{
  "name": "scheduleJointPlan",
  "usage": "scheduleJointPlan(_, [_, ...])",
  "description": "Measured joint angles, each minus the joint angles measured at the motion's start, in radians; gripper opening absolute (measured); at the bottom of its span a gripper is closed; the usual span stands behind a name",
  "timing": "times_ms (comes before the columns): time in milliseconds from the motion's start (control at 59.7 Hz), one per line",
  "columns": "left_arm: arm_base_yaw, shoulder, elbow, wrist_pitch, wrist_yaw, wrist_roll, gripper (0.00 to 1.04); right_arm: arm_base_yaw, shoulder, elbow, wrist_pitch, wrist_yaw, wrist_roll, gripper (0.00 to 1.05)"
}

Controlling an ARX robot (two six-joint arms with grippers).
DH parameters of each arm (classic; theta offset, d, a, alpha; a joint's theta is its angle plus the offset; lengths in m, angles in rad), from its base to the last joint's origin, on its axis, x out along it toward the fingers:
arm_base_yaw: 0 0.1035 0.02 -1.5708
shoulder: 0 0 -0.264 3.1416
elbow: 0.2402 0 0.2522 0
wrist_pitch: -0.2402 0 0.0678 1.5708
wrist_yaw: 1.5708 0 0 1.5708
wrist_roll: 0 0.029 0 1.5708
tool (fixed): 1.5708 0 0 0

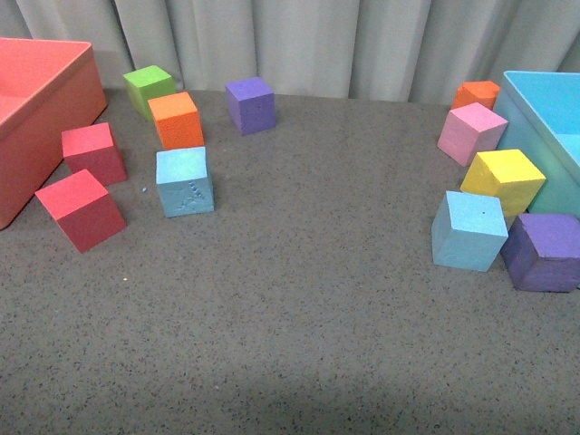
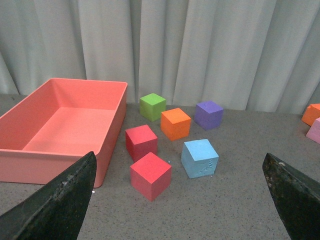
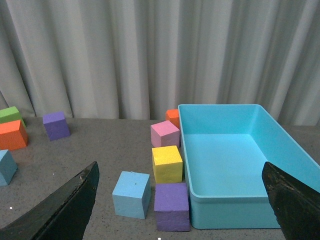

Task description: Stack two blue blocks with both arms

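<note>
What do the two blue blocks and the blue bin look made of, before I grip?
The embossed blue block and the dotted blue block: likely foam, with matte, slightly grainy faces and soft edges. The blue bin: probably moulded plastic, smooth with a faint sheen and a rounded rim.

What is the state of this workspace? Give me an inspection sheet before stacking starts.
Surface: grey speckled tabletop, no spills seen.
Job's things: embossed blue block at left, plain blue block at right beside a purple cube; far apart, not stacked.
Clutter: five other cubes at left, three more cubes at right; red bin left, light blue bin right.
Grippers: left gripper and right gripper open, holding nothing.
Cables: nothing seen.
Surroundings: grey curtain behind the table.
</note>
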Motion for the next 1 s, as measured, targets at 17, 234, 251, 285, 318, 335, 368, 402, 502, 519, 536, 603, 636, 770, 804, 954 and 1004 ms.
scheduleJointPlan(17, [0.0, 0.0, 0.0, 0.0, 0.0, 0.0, 0.98, 0.0, 0.0, 0.0, 0.0, 0.0, 0.0, 0.95])
scheduleJointPlan(234, [0.0, 0.0, 0.0, 0.0, 0.0, 0.0, 0.98, 0.0, 0.0, 0.0, 0.0, 0.0, 0.0, 0.95])
scheduleJointPlan(251, [0.0, 0.0, 0.0, 0.0, 0.0, 0.0, 0.98, 0.0, 0.0, 0.0, 0.0, 0.0, 0.0, 0.95])
scheduleJointPlan(285, [0.0, 0.0, 0.0, 0.0, 0.0, 0.0, 0.98, 0.0, 0.0, 0.0, 0.0, 0.0, 0.0, 0.95])
scheduleJointPlan(318, [0.0, 0.0, 0.0, 0.0, 0.0, 0.0, 0.98, 0.0, 0.0, 0.0, 0.0, 0.0, 0.0, 0.95])
scheduleJointPlan(335, [0.0, 0.0, 0.0, 0.0, 0.0, 0.0, 0.98, 0.0, 0.0, 0.0, 0.0, 0.0, 0.0, 0.95])
scheduleJointPlan(368, [0.0, 0.0, 0.0, 0.0, 0.0, 0.0, 0.98, 0.0, 0.0, 0.0, 0.0, 0.0, 0.0, 0.95])
scheduleJointPlan(402, [0.0, 0.0, 0.0, 0.0, 0.0, 0.0, 0.98, 0.0, 0.0, 0.0, 0.0, 0.0, 0.0, 0.95])
scheduleJointPlan(502, [0.0, 0.0, 0.0, 0.0, 0.0, 0.0, 0.98, 0.0, 0.0, 0.0, 0.0, 0.0, 0.0, 0.95])
scheduleJointPlan(519, [0.0, 0.0, 0.0, 0.0, 0.0, 0.0, 0.98, 0.0, 0.0, 0.0, 0.0, 0.0, 0.0, 0.95])
scheduleJointPlan(536, [0.0, 0.0, 0.0, 0.0, 0.0, 0.0, 0.98, 0.0, 0.0, 0.0, 0.0, 0.0, 0.0, 0.95])
scheduleJointPlan(603, [0.0, 0.0, 0.0, 0.0, 0.0, 0.0, 0.98, 0.0, 0.0, 0.0, 0.0, 0.0, 0.0, 0.95])
scheduleJointPlan(636, [0.0, 0.0, 0.0, 0.0, 0.0, 0.0, 0.98, 0.0, 0.0, 0.0, 0.0, 0.0, 0.0, 0.95])
scheduleJointPlan(770, [0.0, 0.0, 0.0, 0.0, 0.0, 0.0, 0.98, 0.0, 0.0, 0.0, 0.0, 0.0, 0.0, 0.95])
scheduleJointPlan(804, [0.0, 0.0, 0.0, 0.0, 0.0, 0.0, 0.98, 0.0, 0.0, 0.0, 0.0, 0.0, 0.0, 0.95])
scheduleJointPlan(954, [0.0, 0.0, 0.0, 0.0, 0.0, 0.0, 0.98, 0.0, 0.0, 0.0, 0.0, 0.001, -0.001, 0.95])
scheduleJointPlan(1004, [0.0, 0.0, 0.0, 0.0, 0.0, 0.0, 0.98, 0.048, 0.029, 0.006, 0.009, 0.162, -0.06, 0.95])
